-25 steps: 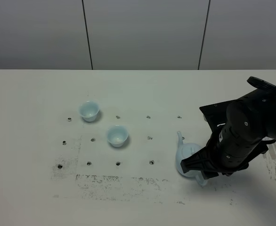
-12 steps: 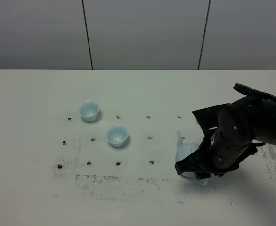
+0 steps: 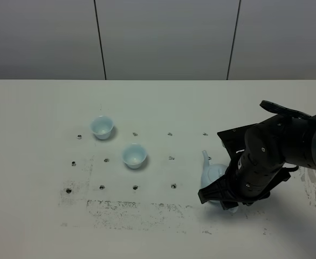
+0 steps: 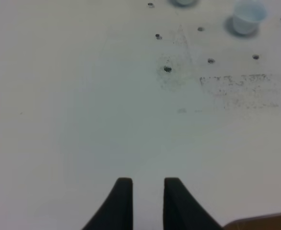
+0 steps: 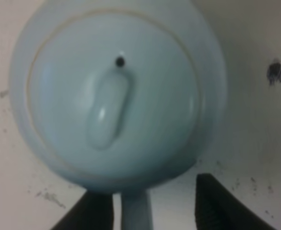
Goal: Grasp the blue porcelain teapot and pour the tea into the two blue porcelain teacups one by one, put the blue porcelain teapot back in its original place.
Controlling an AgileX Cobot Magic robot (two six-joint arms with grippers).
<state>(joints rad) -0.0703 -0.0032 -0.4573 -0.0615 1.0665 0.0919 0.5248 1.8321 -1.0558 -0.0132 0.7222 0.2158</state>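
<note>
The right gripper [image 5: 152,194] hangs directly above the blue porcelain teapot [image 5: 116,96], which stands upright on the white table [image 3: 34,226]. Its jaws are spread wide and hold nothing. The loop handle [image 5: 135,211] of the teapot lies between the two fingers [image 5: 215,203], closer to one than to the other. The lid knob [image 5: 107,112] is just ahead of the fingertips. The spout [image 3: 205,157] points away from the gripper. The left gripper [image 4: 144,184] is partly open and empty, over bare table. The two blue porcelain teacups [image 3: 102,127] [image 3: 134,156] stand well apart from both grippers.
</note>
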